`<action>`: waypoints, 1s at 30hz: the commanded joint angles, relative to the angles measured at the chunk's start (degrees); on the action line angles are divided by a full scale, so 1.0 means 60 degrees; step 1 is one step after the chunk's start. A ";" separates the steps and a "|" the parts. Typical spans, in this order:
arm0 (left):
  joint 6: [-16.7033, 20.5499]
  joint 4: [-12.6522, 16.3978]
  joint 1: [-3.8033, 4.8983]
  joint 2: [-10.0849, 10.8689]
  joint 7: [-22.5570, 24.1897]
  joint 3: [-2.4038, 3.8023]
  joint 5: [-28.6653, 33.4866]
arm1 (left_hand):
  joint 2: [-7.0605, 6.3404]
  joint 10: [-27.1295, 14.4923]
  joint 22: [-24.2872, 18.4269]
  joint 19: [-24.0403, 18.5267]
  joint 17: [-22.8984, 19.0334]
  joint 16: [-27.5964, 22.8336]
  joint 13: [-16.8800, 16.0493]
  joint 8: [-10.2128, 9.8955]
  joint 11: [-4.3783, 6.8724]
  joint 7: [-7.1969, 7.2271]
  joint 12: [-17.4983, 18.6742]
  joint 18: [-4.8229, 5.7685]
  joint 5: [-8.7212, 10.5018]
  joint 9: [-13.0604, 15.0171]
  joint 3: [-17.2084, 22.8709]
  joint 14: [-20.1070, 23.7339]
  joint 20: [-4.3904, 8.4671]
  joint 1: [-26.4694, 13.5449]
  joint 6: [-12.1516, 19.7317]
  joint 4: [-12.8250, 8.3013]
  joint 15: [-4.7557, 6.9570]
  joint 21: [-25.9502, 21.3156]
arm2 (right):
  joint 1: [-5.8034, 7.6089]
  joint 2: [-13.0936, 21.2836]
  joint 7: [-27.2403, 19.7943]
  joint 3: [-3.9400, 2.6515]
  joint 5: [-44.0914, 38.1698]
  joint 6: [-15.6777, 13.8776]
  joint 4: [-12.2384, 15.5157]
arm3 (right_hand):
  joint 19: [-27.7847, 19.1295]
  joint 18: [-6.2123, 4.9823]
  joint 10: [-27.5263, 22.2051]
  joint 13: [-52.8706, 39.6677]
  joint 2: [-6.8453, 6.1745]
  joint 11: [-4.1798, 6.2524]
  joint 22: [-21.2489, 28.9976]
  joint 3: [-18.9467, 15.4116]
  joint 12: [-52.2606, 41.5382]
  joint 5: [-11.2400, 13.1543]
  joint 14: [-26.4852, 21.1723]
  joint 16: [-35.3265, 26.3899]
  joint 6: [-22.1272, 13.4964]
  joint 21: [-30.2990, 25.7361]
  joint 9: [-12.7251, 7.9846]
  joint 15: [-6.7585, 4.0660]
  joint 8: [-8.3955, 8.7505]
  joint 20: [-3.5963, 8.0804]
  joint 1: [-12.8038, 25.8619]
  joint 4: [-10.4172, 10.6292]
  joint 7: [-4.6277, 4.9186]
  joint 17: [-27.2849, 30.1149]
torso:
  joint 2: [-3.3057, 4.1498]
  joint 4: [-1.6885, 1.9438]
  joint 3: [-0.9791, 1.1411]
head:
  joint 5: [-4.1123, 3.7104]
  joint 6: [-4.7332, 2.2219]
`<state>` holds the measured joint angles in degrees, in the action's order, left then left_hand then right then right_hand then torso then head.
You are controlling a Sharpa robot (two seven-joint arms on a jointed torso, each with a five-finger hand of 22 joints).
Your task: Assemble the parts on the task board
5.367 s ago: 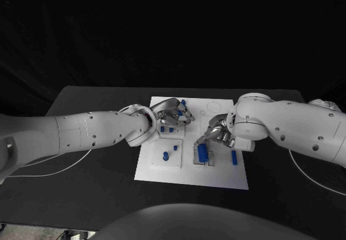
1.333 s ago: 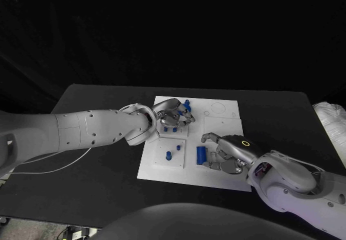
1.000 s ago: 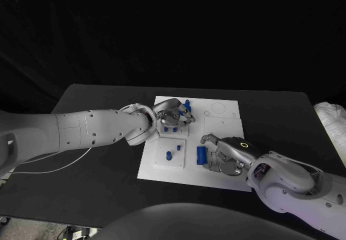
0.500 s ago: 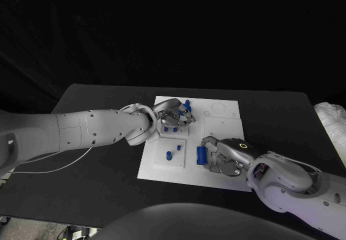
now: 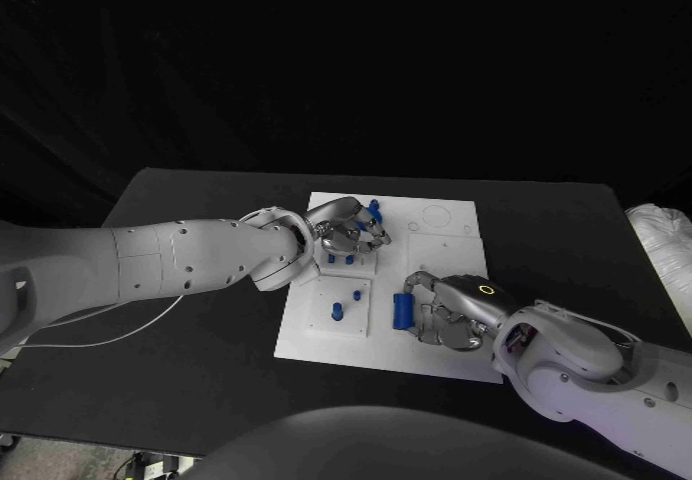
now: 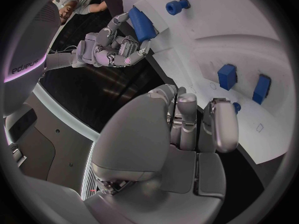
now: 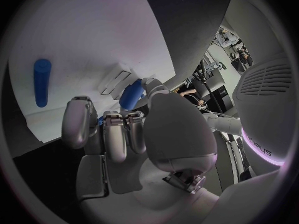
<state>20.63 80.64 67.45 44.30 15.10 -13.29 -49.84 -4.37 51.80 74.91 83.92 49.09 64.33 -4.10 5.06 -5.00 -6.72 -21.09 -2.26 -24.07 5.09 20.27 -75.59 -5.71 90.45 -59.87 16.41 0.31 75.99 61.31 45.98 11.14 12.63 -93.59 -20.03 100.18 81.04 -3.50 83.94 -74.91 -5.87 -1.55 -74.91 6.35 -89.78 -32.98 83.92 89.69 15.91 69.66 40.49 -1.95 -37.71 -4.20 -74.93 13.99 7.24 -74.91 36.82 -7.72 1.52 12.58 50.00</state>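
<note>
Task board centred on black table.

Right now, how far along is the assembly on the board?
Partly done, I'd judge. Done: small blue pieces already stand in the white board. In hand: the right hand is part open beside the long blue cylinder at its slot; the left hand works blue pieces at the far end. Left: seating both; another blue rod lies loose.

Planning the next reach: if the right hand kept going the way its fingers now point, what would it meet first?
Probably the long blue cylinder on the task board; the right hand seems already against it, though contact is unclear.
</note>
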 commanded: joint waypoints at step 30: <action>-0.0179 0.0002 -0.0005 -0.0026 -0.0069 0.0005 0.0033 | 0.0016 0.0034 0.1811 -0.0023 -0.0079 -0.0028 0.0011 0.0032 -0.0006 -0.0047 -0.0042 -0.0155 0.0065 0.0008 0.0097 0.0064 -0.0049 0.0102 -0.0044 -0.0001 -0.0054 -0.0117 | -0.0024 0.0131 -0.0397 0.0018 0.0819 -0.0295 0.0015 | 0.0027 -0.0139 0.1009 -0.2515 0.0154 0.0039 -0.1558 0.0893 -0.0037 -0.1554 0.1013 0.0052 0.0373 -0.0067 -0.1539 -0.0033 0.0097 0.0031 0.1075 0.0295 -0.0050 -0.2515 | 0.0004 0.0008 0.0008 | 0.0061 -0.0001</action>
<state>20.38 80.57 67.44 44.27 14.70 -13.31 -49.83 -4.37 51.80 74.91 83.93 48.71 64.33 -4.10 5.06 -5.00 -6.72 -21.09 -2.26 -24.07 5.08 20.59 -75.37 -5.71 90.45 -59.87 16.42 0.09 75.66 61.24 46.75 9.69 12.71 -88.99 -21.94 100.13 81.04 -3.50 83.95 -74.91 -4.73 -1.55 -74.95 11.57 -89.78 -42.49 83.92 89.69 18.43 69.43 31.39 -1.95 -37.27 -4.20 -68.70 15.72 7.02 -74.95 36.85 -7.66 1.57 12.93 50.00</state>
